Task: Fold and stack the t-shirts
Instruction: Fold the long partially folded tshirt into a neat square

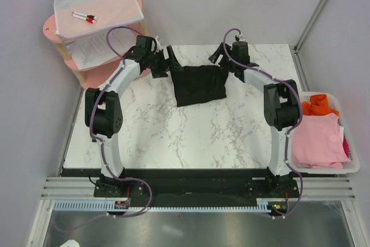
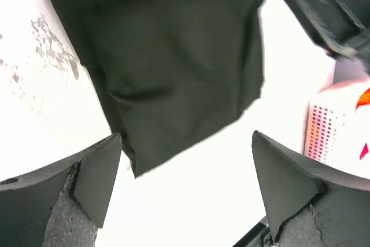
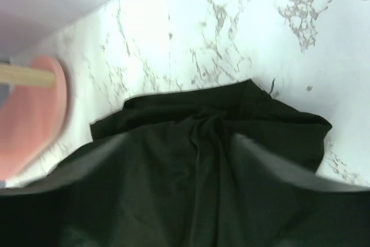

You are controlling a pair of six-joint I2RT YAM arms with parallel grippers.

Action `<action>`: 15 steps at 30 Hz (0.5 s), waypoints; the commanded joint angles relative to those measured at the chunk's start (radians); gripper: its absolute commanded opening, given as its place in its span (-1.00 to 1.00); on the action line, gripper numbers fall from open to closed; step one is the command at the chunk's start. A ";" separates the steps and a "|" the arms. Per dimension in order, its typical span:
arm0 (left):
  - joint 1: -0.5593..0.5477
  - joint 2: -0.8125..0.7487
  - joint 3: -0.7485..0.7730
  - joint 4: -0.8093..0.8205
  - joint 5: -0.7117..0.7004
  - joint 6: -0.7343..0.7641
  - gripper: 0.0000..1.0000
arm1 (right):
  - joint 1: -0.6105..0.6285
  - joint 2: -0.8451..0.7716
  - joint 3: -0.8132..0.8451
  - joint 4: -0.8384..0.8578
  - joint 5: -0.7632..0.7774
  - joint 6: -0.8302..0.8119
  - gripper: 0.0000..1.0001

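Left gripper (image 2: 186, 143) and right gripper (image 3: 185, 143) both hover with jaws apart over the rumpled black t-shirt (image 1: 199, 85) on the marble table (image 1: 173, 137).

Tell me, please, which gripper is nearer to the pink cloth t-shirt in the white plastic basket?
Right. The right gripper is left of and beyond the pink t-shirt; the left gripper is farther left, past the black cloth t-shirt.

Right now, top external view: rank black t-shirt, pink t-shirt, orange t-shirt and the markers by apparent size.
1. pink t-shirt and black t-shirt: about alike, not ranking them.
2. orange t-shirt, only partly showing.
3. markers, smallest.
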 commanded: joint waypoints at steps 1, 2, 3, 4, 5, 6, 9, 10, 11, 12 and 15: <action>-0.025 -0.208 -0.116 0.107 -0.057 0.053 1.00 | -0.003 -0.092 -0.055 0.130 0.037 -0.028 0.96; -0.026 -0.220 -0.133 0.135 -0.051 0.050 1.00 | -0.003 -0.129 -0.091 0.142 0.030 -0.033 0.96; -0.032 -0.230 -0.162 0.147 -0.051 0.049 1.00 | -0.005 -0.144 -0.106 0.142 0.013 -0.041 0.96; -0.036 -0.240 -0.175 0.161 -0.039 0.047 1.00 | -0.003 -0.173 -0.137 0.139 0.005 -0.051 0.96; -0.043 -0.242 -0.185 0.178 -0.033 0.047 0.99 | -0.005 -0.184 -0.155 0.140 -0.002 -0.052 0.96; -0.048 -0.237 -0.193 0.187 -0.028 0.045 0.97 | -0.003 -0.195 -0.174 0.145 -0.013 -0.052 0.96; -0.063 -0.190 -0.198 0.207 -0.005 0.036 0.69 | -0.003 -0.206 -0.220 0.174 -0.097 -0.029 0.93; -0.065 -0.178 -0.198 0.219 0.013 0.020 0.27 | -0.003 -0.192 -0.226 0.199 -0.154 -0.013 0.77; -0.068 -0.146 -0.198 0.248 0.027 0.010 -0.09 | -0.003 -0.181 -0.228 0.217 -0.179 -0.001 -0.03; -0.068 -0.129 -0.189 0.255 0.038 0.000 -0.49 | -0.003 -0.166 -0.224 0.235 -0.203 0.013 -0.55; -0.072 -0.052 -0.152 0.281 0.056 -0.039 -0.96 | -0.003 -0.094 -0.150 0.194 -0.248 0.027 -1.00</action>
